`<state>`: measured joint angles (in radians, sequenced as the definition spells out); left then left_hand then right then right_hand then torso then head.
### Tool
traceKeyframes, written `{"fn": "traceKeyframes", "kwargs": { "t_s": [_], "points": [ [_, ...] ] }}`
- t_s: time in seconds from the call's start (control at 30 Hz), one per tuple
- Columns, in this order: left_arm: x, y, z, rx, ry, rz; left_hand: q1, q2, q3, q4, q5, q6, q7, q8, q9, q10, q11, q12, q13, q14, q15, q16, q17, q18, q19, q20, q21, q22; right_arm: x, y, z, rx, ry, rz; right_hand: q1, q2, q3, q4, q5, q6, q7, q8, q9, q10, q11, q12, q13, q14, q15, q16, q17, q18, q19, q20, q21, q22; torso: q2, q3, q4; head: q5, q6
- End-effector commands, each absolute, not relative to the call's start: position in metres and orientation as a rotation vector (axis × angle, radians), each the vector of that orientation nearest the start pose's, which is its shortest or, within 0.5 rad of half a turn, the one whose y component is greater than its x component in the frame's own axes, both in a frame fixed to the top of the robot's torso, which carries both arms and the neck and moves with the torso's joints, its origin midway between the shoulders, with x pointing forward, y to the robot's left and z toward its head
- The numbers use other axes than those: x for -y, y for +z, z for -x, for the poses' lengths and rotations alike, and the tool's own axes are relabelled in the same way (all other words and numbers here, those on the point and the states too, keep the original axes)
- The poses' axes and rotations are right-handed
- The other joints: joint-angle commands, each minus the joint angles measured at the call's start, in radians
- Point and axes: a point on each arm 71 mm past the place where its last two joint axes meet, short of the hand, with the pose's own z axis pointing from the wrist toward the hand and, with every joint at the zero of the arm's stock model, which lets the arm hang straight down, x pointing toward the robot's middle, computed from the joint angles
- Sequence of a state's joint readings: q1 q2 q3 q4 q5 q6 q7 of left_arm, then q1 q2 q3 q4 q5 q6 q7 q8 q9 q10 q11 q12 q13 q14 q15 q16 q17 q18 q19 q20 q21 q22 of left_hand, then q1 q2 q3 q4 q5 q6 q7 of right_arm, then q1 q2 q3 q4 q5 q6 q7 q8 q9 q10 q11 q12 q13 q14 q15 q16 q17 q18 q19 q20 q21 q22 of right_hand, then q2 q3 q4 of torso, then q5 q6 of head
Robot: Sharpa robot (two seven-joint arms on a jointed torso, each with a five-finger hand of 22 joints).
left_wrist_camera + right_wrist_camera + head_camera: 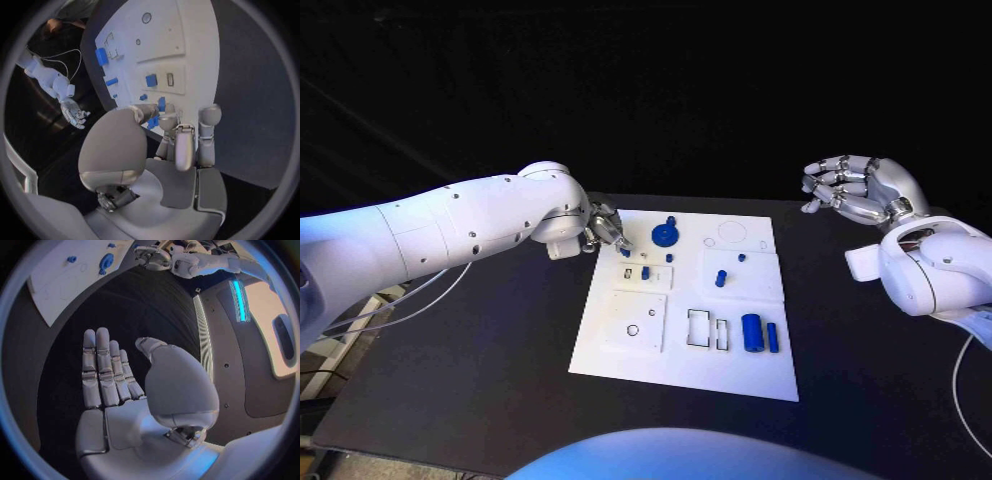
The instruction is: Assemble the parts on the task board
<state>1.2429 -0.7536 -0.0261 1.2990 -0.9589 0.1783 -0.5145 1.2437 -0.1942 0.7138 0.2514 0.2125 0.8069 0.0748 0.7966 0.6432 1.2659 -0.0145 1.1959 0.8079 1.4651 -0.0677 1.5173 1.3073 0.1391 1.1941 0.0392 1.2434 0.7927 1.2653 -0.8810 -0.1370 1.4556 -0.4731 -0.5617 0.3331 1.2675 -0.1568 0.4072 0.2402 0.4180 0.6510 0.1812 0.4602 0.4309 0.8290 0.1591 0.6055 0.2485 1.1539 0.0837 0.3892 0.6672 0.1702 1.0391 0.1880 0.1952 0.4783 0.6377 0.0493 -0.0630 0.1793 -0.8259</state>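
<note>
The white task board [733, 375] lies mid-table with several blue parts on it. A round blue disc [665, 236] sits near its far left corner, and two blue cylinders [753, 332] lie near its right edge. My left hand [606, 235] hovers over the far left corner, thumb and a finger pinching a small blue part [154, 121] just above the board. My right hand [855, 190] is raised beyond the board's far right corner, fingers half curled and close together, holding nothing.
Small blue pieces [721, 278] stand mid-board, by rectangular cut-outs [698, 328] and a round hole [633, 330]. The black table [473, 380] surrounds the board. White cables [401, 300] hang off the table's left edge.
</note>
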Motion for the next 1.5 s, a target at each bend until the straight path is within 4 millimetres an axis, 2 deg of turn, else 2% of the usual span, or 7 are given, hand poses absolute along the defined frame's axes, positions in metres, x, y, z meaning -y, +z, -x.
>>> {"fn": "traceKeyframes", "kwargs": {
  "t_s": [0.03, 0.27, 0.4, 0.7, 0.73, 0.77, 1.5],
  "points": [
    [-0.235, -0.217, -0.518, -2.289, -0.403, 0.369, -0.011, -0.003, 0.175, -0.167, 0.004, 0.018, -0.013, 0.006, 0.056, 0.009, -0.001, 0.004, 0.002, 0.076, -0.006, 0.004, 0.148, 0.002, 0.006, -0.001, 0.004, 0.001, 0.255, -0.174, -0.501, -1.386, 1.089, -0.647, -0.005, 0.009, -0.001, -0.004, -0.001, -0.007, 0.053, 0.006, -0.001, -0.007, 0.000, 0.003, -0.001, 0.005, 0.004, -0.003, 0.001, 0.010, 0.004, 0.005, -0.005, -0.001, 0.001, -0.0001, -0.0014, 0.005, 0.000],
    [-0.231, -0.223, -0.511, -2.303, -0.388, 0.324, -0.027, -0.011, 0.195, -0.174, 0.009, 0.023, -0.017, 0.016, 0.057, 0.011, -0.005, -0.001, -0.013, 0.076, -0.009, 0.004, 0.149, 0.000, 0.011, -0.003, 0.009, 0.010, 0.256, -0.174, -0.501, -1.387, 1.088, -0.649, -0.005, 0.009, -0.001, -0.004, -0.001, -0.007, 0.053, 0.006, -0.001, -0.007, 0.000, 0.003, -0.001, 0.005, 0.004, -0.003, 0.001, 0.010, 0.004, 0.005, -0.005, -0.001, 0.002, 0.0010, -0.0030, 0.006, -0.002],
    [-0.230, -0.228, -0.507, -2.316, -0.378, 0.306, -0.037, -0.019, 0.211, -0.179, 0.010, 0.026, -0.019, 0.024, 0.060, 0.019, -0.007, 0.007, 0.004, 0.076, -0.011, 0.004, 0.148, 0.000, 0.012, -0.005, 0.011, 0.013, 0.256, -0.175, -0.501, -1.387, 1.088, -0.649, -0.005, 0.009, -0.001, -0.004, -0.001, -0.007, 0.053, 0.006, -0.001, -0.007, 0.000, 0.003, -0.001, 0.005, 0.004, -0.003, 0.001, 0.010, 0.004, 0.005, -0.005, -0.001, 0.002, 0.0014, -0.0030, 0.006, -0.003],
    [-0.228, -0.234, -0.502, -2.337, -0.355, 0.269, -0.057, -0.028, 0.232, -0.184, 0.014, 0.029, -0.023, 0.037, 0.065, 0.024, -0.010, 0.008, 0.002, 0.076, -0.013, 0.004, 0.148, -0.001, 0.014, -0.007, 0.015, 0.019, 0.256, -0.175, -0.500, -1.387, 1.088, -0.650, -0.005, 0.009, -0.001, -0.004, -0.001, -0.007, 0.053, 0.006, -0.001, -0.007, 0.000, 0.003, -0.001, 0.005, 0.004, -0.003, 0.001, 0.010, 0.004, 0.005, -0.005, -0.001, 0.002, 0.0021, -0.0036, 0.007, -0.011],
    [-0.228, -0.235, -0.502, -2.336, -0.351, 0.265, -0.065, -0.034, 0.236, -0.184, 0.016, 0.034, -0.026, 0.045, 0.069, 0.043, -0.012, 0.032, 0.049, 0.077, -0.014, 0.004, 0.149, -0.001, 0.014, -0.008, 0.017, 0.021, 0.256, -0.175, -0.500, -1.388, 1.088, -0.650, -0.005, 0.009, -0.001, -0.004, -0.001, -0.007, 0.053, 0.006, -0.001, -0.007, 0.000, 0.003, -0.001, 0.005, 0.004, -0.003, 0.001, 0.010, 0.004, 0.005, -0.005, -0.001, 0.002, 0.0023, -0.0037, 0.007, -0.012],
    [-0.228, -0.235, -0.502, -2.335, -0.347, 0.260, -0.068, -0.035, 0.238, -0.185, 0.016, 0.035, -0.027, 0.048, 0.070, 0.043, -0.013, 0.033, 0.049, 0.076, -0.015, 0.004, 0.149, -0.001, 0.015, -0.009, 0.017, 0.022, 0.256, -0.175, -0.500, -1.388, 1.088, -0.651, -0.005, 0.009, -0.001, -0.004, -0.001, -0.007, 0.053, 0.006, -0.001, -0.007, 0.000, 0.003, -0.001, 0.005, 0.004, -0.003, 0.001, 0.010, 0.004, 0.005, -0.005, -0.001, 0.002, 0.0024, -0.0038, 0.006, -0.012],
    [-0.226, -0.240, -0.500, -2.332, -0.291, 0.197, -0.076, -0.041, 0.250, -0.187, 0.019, 0.037, -0.030, 0.057, 0.074, 0.044, -0.015, 0.035, 0.053, 0.077, -0.017, 0.004, 0.149, -0.001, 0.014, -0.010, 0.018, 0.022, 0.255, -0.175, -0.500, -1.389, 1.090, -0.653, -0.005, 0.010, -0.001, -0.005, 0.001, -0.008, 0.053, 0.007, -0.002, -0.008, 0.000, 0.006, -0.005, 0.005, 0.004, -0.006, 0.004, 0.010, 0.005, 0.005, -0.007, -0.004, 0.002, 0.0015, -0.0033, 0.008, -0.016]
  ]
}}
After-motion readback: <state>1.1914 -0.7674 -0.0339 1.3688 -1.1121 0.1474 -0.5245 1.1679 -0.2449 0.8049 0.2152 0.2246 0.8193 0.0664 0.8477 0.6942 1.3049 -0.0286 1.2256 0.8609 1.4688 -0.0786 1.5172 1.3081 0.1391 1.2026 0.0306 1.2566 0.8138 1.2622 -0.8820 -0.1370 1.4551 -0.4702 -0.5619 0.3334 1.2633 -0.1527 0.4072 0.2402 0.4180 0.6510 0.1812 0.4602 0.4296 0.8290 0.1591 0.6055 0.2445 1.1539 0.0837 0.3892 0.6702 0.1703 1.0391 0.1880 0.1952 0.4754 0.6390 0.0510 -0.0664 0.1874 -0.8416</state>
